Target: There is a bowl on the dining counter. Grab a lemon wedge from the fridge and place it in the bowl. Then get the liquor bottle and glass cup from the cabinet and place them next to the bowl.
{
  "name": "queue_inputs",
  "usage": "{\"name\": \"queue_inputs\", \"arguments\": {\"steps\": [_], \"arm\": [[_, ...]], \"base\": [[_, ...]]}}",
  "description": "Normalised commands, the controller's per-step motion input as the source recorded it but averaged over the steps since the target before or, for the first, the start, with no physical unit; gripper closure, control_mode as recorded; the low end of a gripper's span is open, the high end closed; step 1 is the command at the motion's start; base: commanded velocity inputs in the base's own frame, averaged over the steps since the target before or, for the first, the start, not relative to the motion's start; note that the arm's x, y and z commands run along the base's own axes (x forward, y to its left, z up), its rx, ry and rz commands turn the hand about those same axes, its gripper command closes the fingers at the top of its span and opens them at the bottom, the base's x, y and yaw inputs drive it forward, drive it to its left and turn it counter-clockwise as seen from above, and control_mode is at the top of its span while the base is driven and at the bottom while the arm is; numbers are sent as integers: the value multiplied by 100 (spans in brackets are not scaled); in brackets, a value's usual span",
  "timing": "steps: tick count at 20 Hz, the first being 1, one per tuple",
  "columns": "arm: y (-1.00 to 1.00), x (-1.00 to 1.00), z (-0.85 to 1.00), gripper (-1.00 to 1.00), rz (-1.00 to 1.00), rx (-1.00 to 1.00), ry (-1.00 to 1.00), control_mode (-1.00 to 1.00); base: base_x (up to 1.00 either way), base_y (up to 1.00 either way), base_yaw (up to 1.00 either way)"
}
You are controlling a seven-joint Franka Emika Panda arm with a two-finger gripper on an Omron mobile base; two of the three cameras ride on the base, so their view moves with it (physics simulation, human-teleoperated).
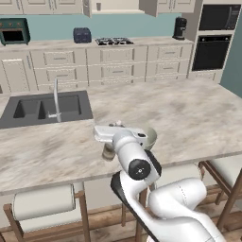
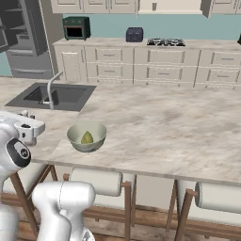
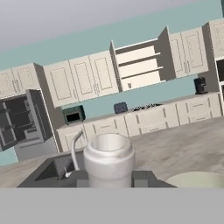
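My gripper (image 1: 110,143) is shut on the liquor bottle (image 1: 108,152), whose brownish body hangs just under the hand, low over the dining counter (image 1: 189,118). In the hand view the bottle's pale cap (image 3: 108,157) sits between the dark fingertips (image 3: 144,178). The pale grey-green bowl (image 2: 86,136) stands on the counter just right of the bottle, with the lemon wedge (image 2: 87,138) inside it. Its rim (image 3: 197,180) shows at the hand view's lower right. The cabinet (image 3: 140,65) stands open on the far wall, and the fridge (image 3: 22,124) is open too. The glass cup is on the cabinet's bottom shelf.
A dark sink (image 1: 45,108) with a slim tap (image 1: 56,99) is sunk into the counter to the left. Stools (image 1: 45,203) line the near edge. On the back counter are a toaster oven (image 2: 76,27), a toaster (image 2: 134,34) and a hob (image 2: 165,42).
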Motion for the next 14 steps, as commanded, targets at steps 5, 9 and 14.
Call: {"name": "queue_inputs", "arguments": {"steps": [5, 9, 14], "arm": [[-20, 11, -17, 100, 0, -1, -3, -100], [-10, 28, -13, 100, 1, 0, 0, -100], [0, 39, -8, 100, 0, -1, 4, -100]], "base": [[0, 0, 0], [0, 0, 0], [0, 0, 0]]}}
